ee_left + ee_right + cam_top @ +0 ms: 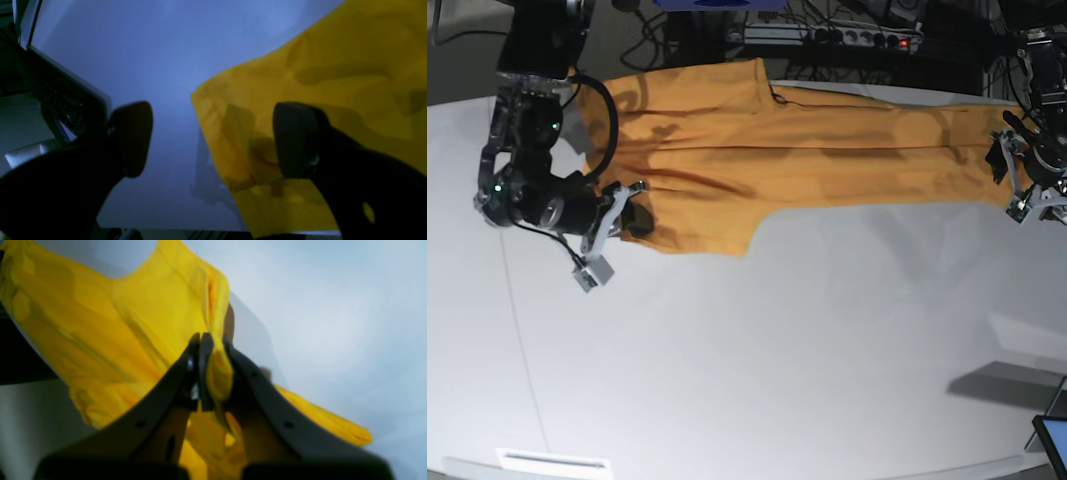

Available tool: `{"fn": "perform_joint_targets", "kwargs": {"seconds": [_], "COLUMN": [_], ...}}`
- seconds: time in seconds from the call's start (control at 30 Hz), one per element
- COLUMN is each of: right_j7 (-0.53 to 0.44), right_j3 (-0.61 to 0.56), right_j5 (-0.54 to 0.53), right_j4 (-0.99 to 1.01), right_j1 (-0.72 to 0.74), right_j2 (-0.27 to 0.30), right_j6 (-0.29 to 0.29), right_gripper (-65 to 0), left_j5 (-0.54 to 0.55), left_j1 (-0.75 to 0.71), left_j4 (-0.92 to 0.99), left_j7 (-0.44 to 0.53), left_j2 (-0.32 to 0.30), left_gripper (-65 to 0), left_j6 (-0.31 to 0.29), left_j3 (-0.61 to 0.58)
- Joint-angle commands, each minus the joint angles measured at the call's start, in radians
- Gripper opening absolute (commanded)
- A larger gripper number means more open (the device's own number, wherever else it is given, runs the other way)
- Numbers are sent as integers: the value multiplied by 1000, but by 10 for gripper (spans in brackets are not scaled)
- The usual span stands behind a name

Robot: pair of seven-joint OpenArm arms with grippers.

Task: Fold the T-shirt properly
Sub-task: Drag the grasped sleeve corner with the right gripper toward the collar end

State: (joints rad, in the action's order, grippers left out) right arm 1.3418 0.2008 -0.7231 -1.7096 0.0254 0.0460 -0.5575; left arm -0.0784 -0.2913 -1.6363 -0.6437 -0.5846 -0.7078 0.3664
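Left wrist: my left gripper (213, 140) gapes wide, holding nothing; the shirt (317, 100) lies at three o'clock. Right wrist: my right gripper (211, 350) pinches a shirt fold. Base: shirt spread across the table (777, 350) toward twelve o'clock.

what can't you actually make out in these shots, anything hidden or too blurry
- Base view: the right gripper tips sit against the T-shirt, so the pinch itself is too small to see.
- Right wrist view: the T-shirt is blurred; no tag or edge marks readable.
- Left wrist view: the open left gripper blocks part of the T-shirt, whose far side is cut by the frame edge.
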Motion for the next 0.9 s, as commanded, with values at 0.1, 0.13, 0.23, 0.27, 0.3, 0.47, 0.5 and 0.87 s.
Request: {"fn": "perform_joint_targets", "kwargs": {"seconds": [0.1,0.13,0.23,0.27,0.3,0.47,0.5,0.87], "right_j7": [-11,-12,-14,-15,-15,-15,-14,-20], "right_j3": [2,2,2,2,2,2,2,2], "right_j5": [-65,-89,-178,-211,-241,-405,-432,-458], "right_j4": [-33,-33,-34,-36,-43,-129,-134,-143], "right_j1": [-26,-35,-66,-74,-81,-121,-130,-226], "right_j2": [2,2,9,12,13,33,33,42], "right_j6": [-3,-3,43,77,103,215,238,256], "right_gripper": [-649,-649,-649,-649,-649,-649,-649,-649], "left_j5": [-4,-4,-4,-4,-4,-4,-4,4], "left_j1": [4,4,4,4,4,5,4,4], "left_j4": [-12,-12,-12,-12,-12,-12,-12,-11], "left_j7": [5,5,5,5,5,5,5,5], "left_j2": [-22,-22,-22,-22,-22,-22,-22,-22], "left_gripper": [-101,-101,-101,-101,-101,-101,-101,-101], "left_j6": [10,10,10,10,10,10,10,10], "left_j3": [7,7,7,7,7,7,7,7]}}
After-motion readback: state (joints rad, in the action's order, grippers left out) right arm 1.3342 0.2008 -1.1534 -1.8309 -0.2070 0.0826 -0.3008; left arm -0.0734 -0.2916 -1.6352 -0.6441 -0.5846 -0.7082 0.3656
